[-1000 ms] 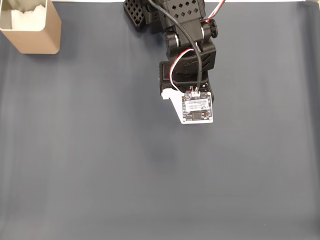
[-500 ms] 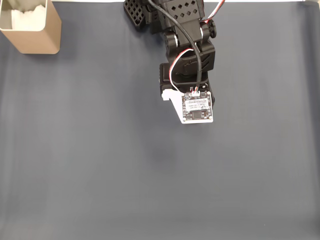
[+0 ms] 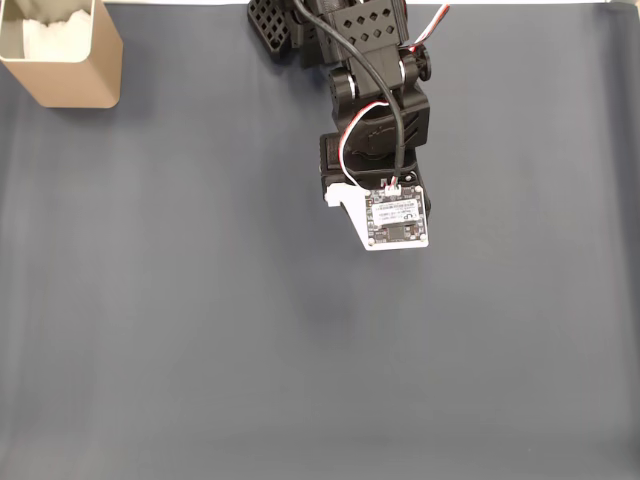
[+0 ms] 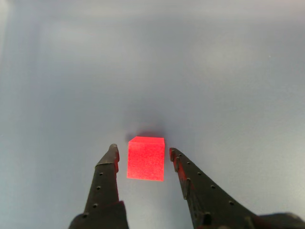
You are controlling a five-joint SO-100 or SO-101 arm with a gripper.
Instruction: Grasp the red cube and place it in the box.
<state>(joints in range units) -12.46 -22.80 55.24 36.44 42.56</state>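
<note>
In the wrist view the red cube [image 4: 146, 160] rests on the grey-blue mat, right between my two dark fingers. My gripper [image 4: 143, 149] is open, with a narrow gap showing on each side of the cube. The fixed view shows the black arm [image 3: 375, 120] reaching down from the top centre. Its white wrist board [image 3: 396, 220] covers the gripper and cube below it. The beige box [image 3: 72, 80] with white stuffing stands in the top left corner, far from the arm.
A dark blue-grey mat [image 3: 200, 330] covers the whole table. The arm's black base [image 3: 275, 25] sits at the top edge, and red-and-white cables [image 3: 355, 130] loop along the wrist.
The arm has crept slightly downward and to the right in the fixed view. Nothing else has moved.
</note>
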